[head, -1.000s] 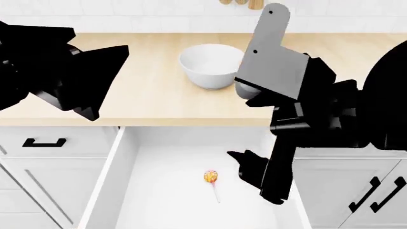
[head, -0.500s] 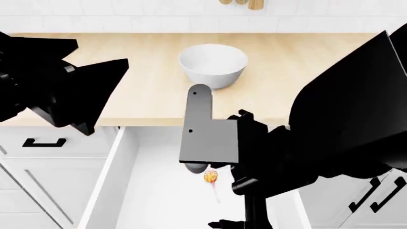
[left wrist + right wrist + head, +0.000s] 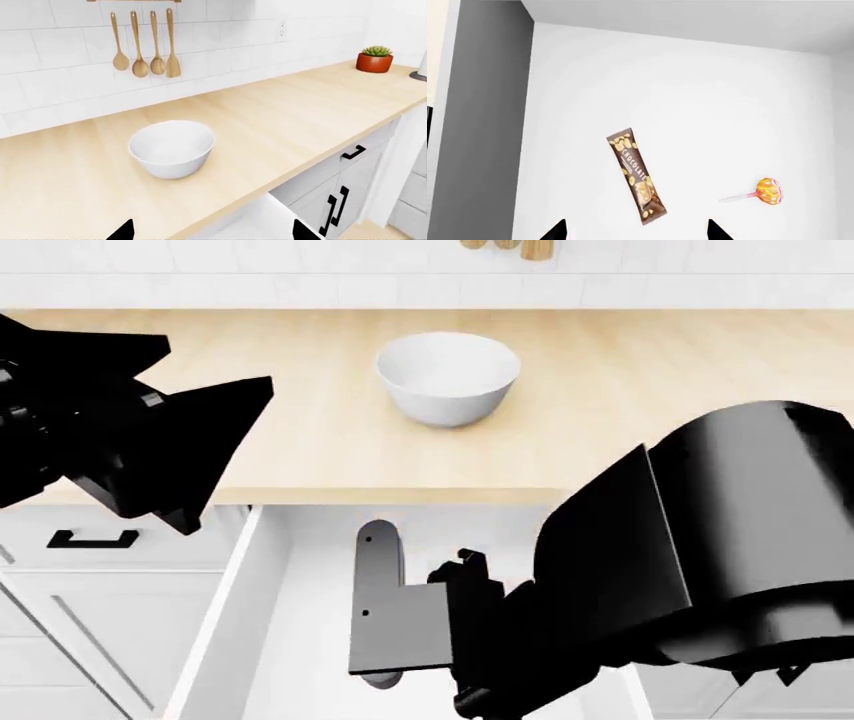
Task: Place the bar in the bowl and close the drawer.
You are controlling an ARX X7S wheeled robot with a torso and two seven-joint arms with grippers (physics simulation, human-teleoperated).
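Observation:
The bar (image 3: 636,176) lies flat on the white floor of the open drawer (image 3: 694,100), its near end between my right gripper's fingertips. My right gripper (image 3: 636,233) is open and empty, hovering above it. In the head view my right arm (image 3: 641,570) reaches down over the drawer (image 3: 300,630) and hides the bar and the gripper. The white bowl (image 3: 447,375) stands empty on the wooden counter behind the drawer; it also shows in the left wrist view (image 3: 171,147). My left gripper (image 3: 213,234) is open and empty, held over the counter's front edge, apart from the bowl.
An orange-yellow lollipop (image 3: 766,190) lies in the drawer beside the bar. The drawer's grey side wall (image 3: 487,125) is near the bar. Wooden spoons (image 3: 143,50) hang on the tiled wall. A potted plant (image 3: 374,59) stands far along the counter. Cabinet doors with black handles (image 3: 337,205) flank the drawer.
My right arm has swung down from beside the bowl into the open drawer and now covers the lollipop in the head view. My left arm has barely moved.

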